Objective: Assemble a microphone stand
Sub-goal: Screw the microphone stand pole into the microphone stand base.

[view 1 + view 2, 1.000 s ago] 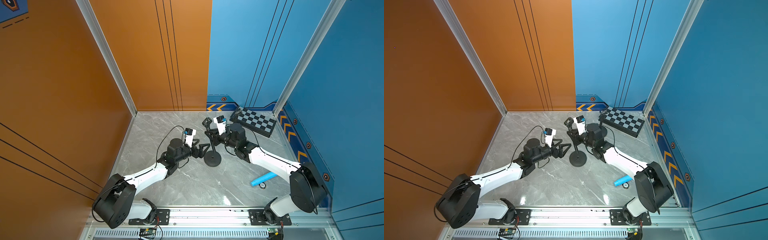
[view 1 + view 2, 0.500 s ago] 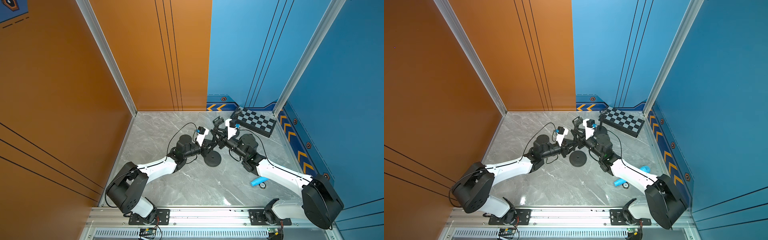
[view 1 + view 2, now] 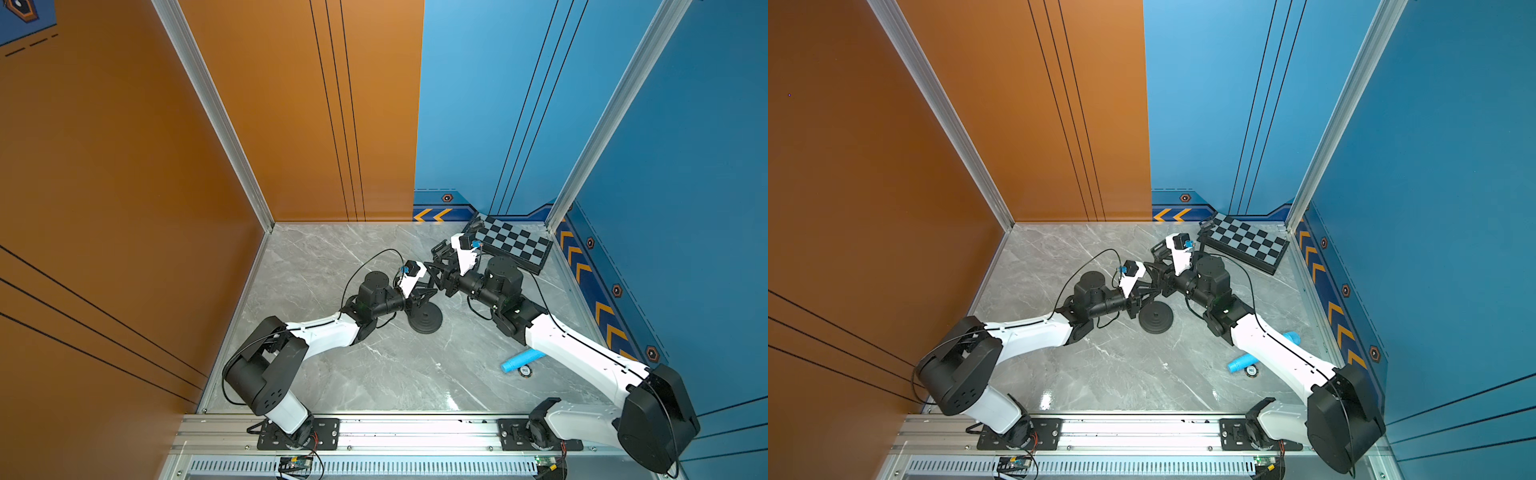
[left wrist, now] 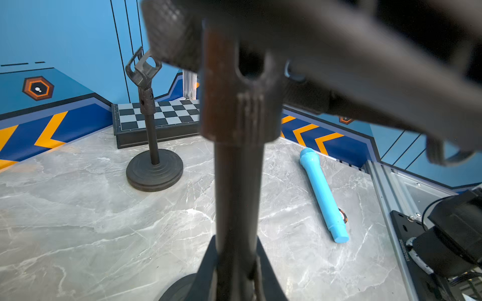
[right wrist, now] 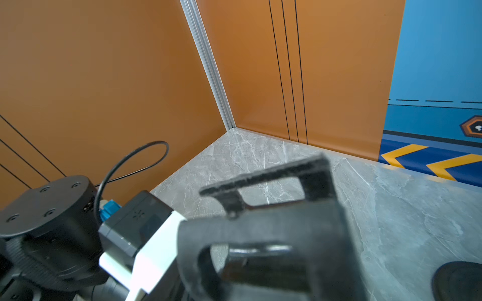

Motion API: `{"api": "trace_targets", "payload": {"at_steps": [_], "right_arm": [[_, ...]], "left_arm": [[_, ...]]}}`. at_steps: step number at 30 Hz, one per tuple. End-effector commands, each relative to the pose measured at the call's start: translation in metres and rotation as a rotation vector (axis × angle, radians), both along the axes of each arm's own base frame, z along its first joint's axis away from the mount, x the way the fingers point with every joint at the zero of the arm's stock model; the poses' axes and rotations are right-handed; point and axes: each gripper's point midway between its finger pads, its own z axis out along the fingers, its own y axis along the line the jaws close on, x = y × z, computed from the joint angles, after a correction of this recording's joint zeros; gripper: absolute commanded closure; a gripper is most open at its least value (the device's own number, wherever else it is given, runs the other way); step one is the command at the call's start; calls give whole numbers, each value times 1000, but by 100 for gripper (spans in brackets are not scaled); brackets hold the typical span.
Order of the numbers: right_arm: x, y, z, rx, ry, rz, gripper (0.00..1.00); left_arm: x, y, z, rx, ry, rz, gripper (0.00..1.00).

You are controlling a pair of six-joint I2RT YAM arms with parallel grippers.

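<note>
Near the middle of both top views, the round base (image 3: 424, 319) sits on the floor (image 3: 332, 257); it looks heavy and steady; left gripper (image 3: 429, 291) squeezes the thin, stiff stand pole (image 4: 237, 195) well above the base, probably a good hold; right gripper (image 3: 439, 272) is blurry, so its grip I cannot tell.

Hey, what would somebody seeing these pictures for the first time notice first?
Probably the left arm and right arm meeting at the black microphone stand in the middle, the left gripper shut on its pole. Then the bright blue microphone lying beside the right arm, and the chessboard in the far corner.
</note>
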Motion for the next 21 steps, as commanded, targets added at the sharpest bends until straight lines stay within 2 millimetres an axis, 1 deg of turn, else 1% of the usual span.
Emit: {"api": "trace_targets", "payload": {"at_steps": [1,2,4,7,11,13,16,19,21], "right_arm": [[-37,12,14,-12,-60,232,53],[-44,13,16,-13,-78,281,53],[-61,16,26,4,-131,390,54],[-73,16,39,14,-181,447,54],[-80,14,52,24,-203,488,57],[-83,13,56,18,-208,497,62],[-83,13,57,10,-208,500,69],[-83,12,60,8,-215,492,69],[-83,12,62,5,-222,487,66]], "left_arm": [[-2,-6,25,-40,-86,-73,100],[-4,-5,29,-53,-77,-94,100],[-15,-6,38,-86,-49,-166,100],[-31,-6,46,-106,-41,-249,100],[-36,-1,54,-116,-58,-267,100],[-40,-1,58,-122,-61,-293,100],[-46,-4,57,-123,-52,-336,100],[-49,-6,55,-123,-41,-361,100],[-53,-7,56,-124,-41,-384,100]]}}
